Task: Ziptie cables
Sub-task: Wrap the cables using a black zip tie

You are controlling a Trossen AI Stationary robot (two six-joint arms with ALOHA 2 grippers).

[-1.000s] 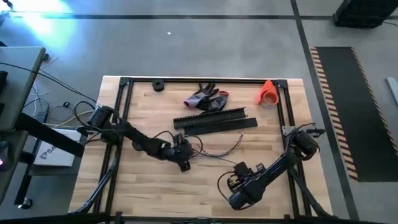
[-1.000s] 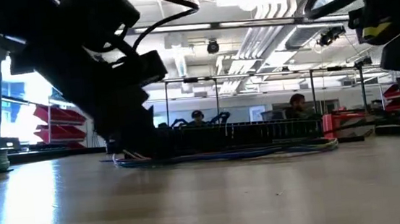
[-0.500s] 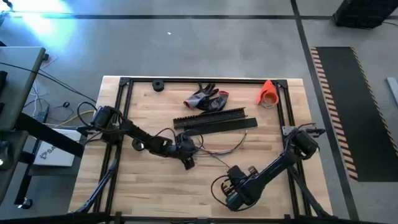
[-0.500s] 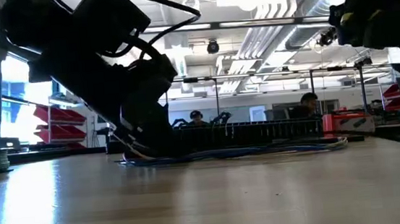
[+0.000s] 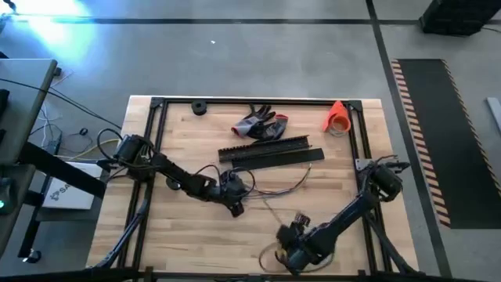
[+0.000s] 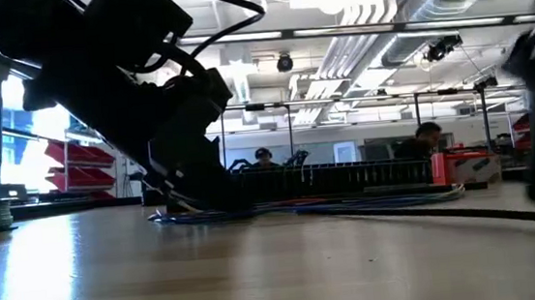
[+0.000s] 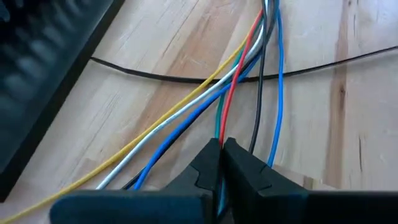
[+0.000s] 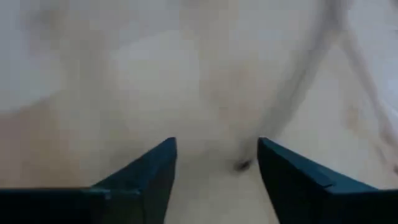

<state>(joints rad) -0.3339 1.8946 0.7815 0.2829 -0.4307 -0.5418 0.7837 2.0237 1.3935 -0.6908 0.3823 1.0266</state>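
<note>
Just below the black slotted strips (image 5: 270, 153), the left gripper (image 7: 221, 163) is pinching the cables (image 7: 245, 59); the right gripper (image 8: 214, 163) is hovering apart-fingered nearer the table edge. No writing readable.

The pale butcher-block wooden worktop (image 5: 188, 227) looks smooth with a satin sheen. The thin, coloured, plastic-sheathed cables (image 7: 236, 74) look glossy. The long black slotted plastic strips (image 5: 270, 150) look matt, and the grey-and-red cloth gloves (image 5: 260, 124) soft.
</note>
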